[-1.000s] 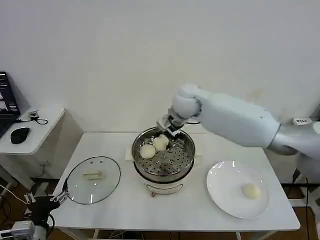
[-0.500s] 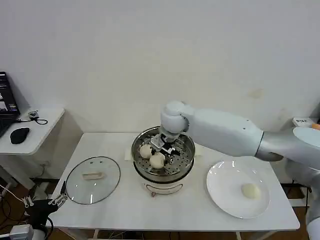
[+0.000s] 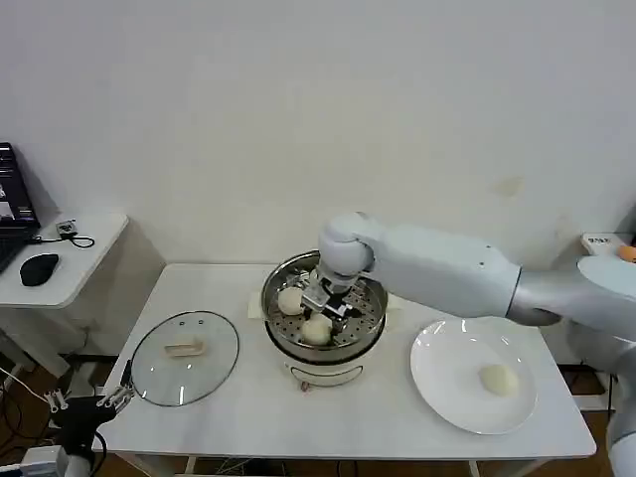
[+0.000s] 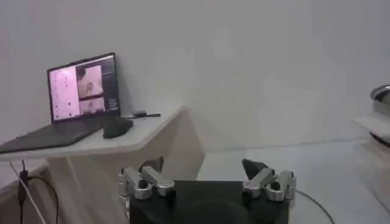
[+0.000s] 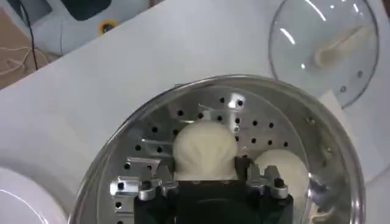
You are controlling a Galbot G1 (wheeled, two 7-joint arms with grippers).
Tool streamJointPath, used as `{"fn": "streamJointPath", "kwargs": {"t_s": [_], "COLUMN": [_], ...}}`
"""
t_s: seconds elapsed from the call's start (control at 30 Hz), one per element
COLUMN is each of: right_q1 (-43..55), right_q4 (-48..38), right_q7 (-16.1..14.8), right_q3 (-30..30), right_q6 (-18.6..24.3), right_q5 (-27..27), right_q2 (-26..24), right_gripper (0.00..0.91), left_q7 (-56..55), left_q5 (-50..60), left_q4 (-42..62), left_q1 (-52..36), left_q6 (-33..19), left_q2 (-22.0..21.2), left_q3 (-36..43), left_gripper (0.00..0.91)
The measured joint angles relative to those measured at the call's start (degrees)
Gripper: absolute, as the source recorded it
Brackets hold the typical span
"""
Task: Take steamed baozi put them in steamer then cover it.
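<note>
Right gripper (image 3: 320, 316) has dropped lower into the steamer (image 3: 370, 323) at frame centre since a second ago, jaws opening around a baozi (image 5: 204, 149) now down at the perforated tray, beside a second baozi (image 3: 290, 300). One baozi (image 3: 499, 379) sits on the plate (image 3: 437, 383), lower right; cover (image 3: 185, 357) flat on the bench (image 3: 298, 412), lower left. Left gripper (image 4: 207, 181) parked off the bench's left end, jaws spread, holding nothing.

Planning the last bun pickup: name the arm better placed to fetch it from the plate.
Right. The right gripper is over the steamer, beside the plate holding the last baozi; the left gripper is off the table's left end.
</note>
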Motion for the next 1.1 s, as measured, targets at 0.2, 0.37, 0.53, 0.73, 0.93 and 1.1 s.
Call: {"fn": "streamJointPath", "kwargs": {"t_s": [0.2, 0.37, 0.53, 0.73, 0.93, 1.1], "right_q1": [0.03, 0.70, 1.57, 2.72, 3.82, 3.68], "right_q4": [0.10, 0.48, 0.55, 0.10, 0.79, 2.86], "right_q7": [0.31, 0.81, 1.03, 2.17, 2.67, 3.74], "right_q3": [-0.10, 0.22, 1.45, 4.60, 7.40, 8.45], "right_q6": [0.86, 0.97, 0.62, -0.95, -4.43, -7.47], "right_q5": [0.07, 0.74, 1.40, 2.54, 3.72, 4.29], "right_q2": [-0.37, -0.97, -1.89, -4.65, -10.44, -18.30], "right_gripper": [0.907, 0.907, 0.907, 0.907, 0.907, 0.907], "left_q7": [-0.06, -0.07, -0.06, -0.05, -0.09, -0.10], "left_q5": [0.25, 0.30, 0.25, -0.28, -1.06, -1.83], "left_q4": [-0.07, -0.12, 0.00, 0.05, 0.40, 0.97], "left_q1": [-0.06, -0.45, -0.94, -1.69, -2.23, -2.84], "left_q6": [0.01, 0.15, 0.32, 0.49, 0.68, 0.65], "left_q2": [-0.02, 0.23, 0.72, 1.56, 2.78, 4.03], "left_q3": [0.11, 0.30, 0.71, 0.92, 1.63, 1.70], "left_gripper": [0.907, 0.907, 0.907, 0.907, 0.907, 0.907]}}
